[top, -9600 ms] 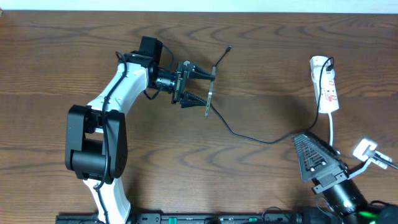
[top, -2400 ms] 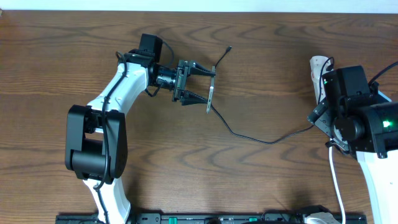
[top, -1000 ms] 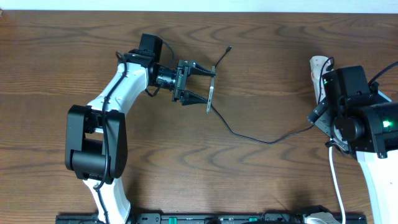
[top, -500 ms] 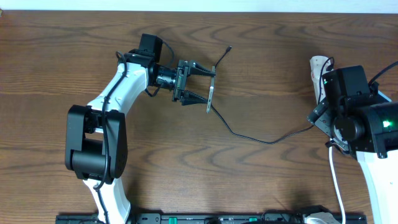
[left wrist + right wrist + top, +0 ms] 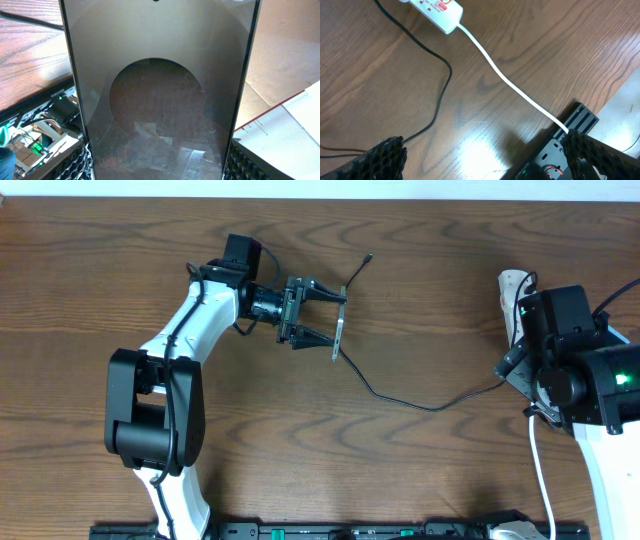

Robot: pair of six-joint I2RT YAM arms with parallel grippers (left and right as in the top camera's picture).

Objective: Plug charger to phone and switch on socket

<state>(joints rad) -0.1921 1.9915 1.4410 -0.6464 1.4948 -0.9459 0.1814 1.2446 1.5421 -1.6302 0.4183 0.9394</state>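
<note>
Bench (image 5: pixel 420 470): dark brown wood grain, fills nearly the whole overhead view. A pale strip (image 5: pixel 400 188) runs along its far edge. A black rail (image 5: pixel 330 531) runs along the near edge, with green lights on it.

Left wrist view: bench at top left, boards and wiring (image 5: pixel 45 125) with green lights lower left, tan surface (image 5: pixel 285 45) to the right (cardboard or floor, can't tell), white panel (image 5: pixel 295 135) lower right.

Right wrist view: black bracket (image 5: pixel 570 130) at the bench edge, grey patch (image 5: pixel 632 140) beyond it.

Socket (image 5: pixel 511 283) mostly hidden under right arm (image 5: pixel 585 385), phone (image 5: pixel 160 75) cut off top and bottom
</note>
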